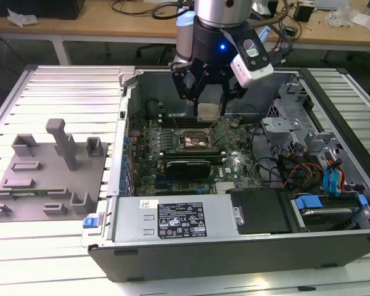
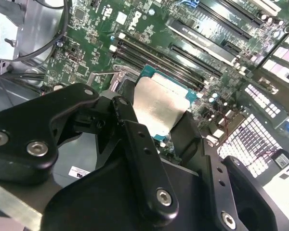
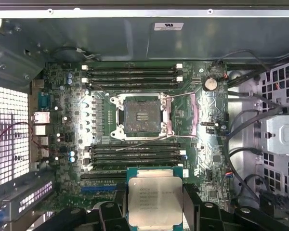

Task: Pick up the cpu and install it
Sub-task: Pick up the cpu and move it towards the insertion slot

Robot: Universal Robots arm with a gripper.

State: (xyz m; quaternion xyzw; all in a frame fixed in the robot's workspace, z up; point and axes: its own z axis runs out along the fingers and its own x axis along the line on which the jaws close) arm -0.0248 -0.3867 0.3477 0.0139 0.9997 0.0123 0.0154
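The cpu [image 3: 154,200] is a thin square chip with a silver-white top, and my gripper [image 3: 155,204] is shut on it by two opposite edges. In the exterior view the cpu [image 1: 209,111] hangs under the gripper [image 1: 209,106] above the open computer case, a little beyond the socket [image 1: 194,139]. In the second wrist view the black fingers [image 2: 135,139] flank the cpu [image 2: 156,109], held above the green motherboard. The socket [image 3: 142,117] is a dark square in a metal frame, with its load plate [image 3: 182,114] swung open to one side.
The open computer case [image 1: 172,253] lies on a slatted metal table, with a power supply [image 1: 179,220] at its near edge and drive bays and cables [image 1: 314,179] on the exterior view's right. Grey plastic blocks [image 1: 55,166] stand on the exterior view's left. Memory slots [image 3: 132,73] flank the socket.
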